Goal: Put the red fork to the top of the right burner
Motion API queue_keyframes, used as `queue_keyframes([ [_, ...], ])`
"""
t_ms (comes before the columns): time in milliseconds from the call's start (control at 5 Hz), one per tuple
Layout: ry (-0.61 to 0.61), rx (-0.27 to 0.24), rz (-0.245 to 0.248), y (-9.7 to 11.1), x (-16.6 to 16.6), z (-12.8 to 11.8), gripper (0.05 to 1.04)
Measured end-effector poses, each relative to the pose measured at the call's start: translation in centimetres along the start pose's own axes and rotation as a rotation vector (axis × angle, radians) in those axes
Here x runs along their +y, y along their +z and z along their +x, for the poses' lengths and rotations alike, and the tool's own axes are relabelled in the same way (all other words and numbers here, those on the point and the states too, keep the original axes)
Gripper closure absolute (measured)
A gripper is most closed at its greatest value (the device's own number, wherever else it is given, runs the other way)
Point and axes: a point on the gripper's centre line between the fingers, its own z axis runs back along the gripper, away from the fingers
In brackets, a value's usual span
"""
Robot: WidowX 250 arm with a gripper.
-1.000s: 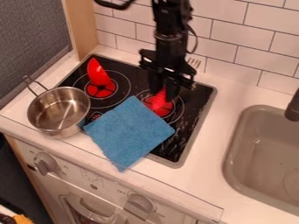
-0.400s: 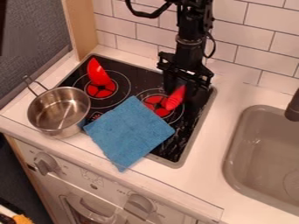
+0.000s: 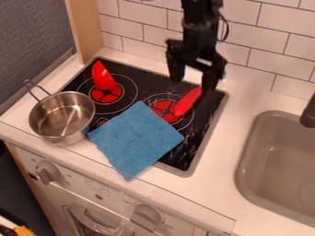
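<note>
Where the white table (image 3: 258, 99) runs along the left of the black glass cooktop (image 3: 139, 67), a shiny steel pot (image 3: 62, 115) stands upright with its looped handle to the far left; only bright reflections show inside, and I make out nothing in it. Right of it, on the left burner (image 3: 106, 94), sits a curved red utensil (image 3: 102, 73), its end raised. A square blue cloth (image 3: 137, 139) lies over the near middle of the cooktop and overhangs its near edge.

On the far right side of the right burner (image 3: 163, 109), the red fork (image 3: 187, 102) lies slanted, its near end beside the red centre; I cannot see its tines. Moments ago the black hand (image 3: 192, 86) was close around it. Now the hand has risen a little and its fingers have parted, so it has let go. The placing looks done, I judge, leaving only a clean withdrawal without nudging the fork. Farther right, the grey sink (image 3: 271, 152) has a drain partly in view.
</note>
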Motion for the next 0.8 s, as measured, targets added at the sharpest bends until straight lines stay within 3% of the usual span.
queue_keyframes([
  [200, 0.009, -0.009, 0.003, 0.74, 0.9, -0.89, 0.083],
  [400, -0.015, 0.015, 0.029, 0.77, 1.35, -1.31, 0.083],
  [800, -0.017, 0.016, 0.027, 0.74, 1.32, -1.35, 0.083],
])
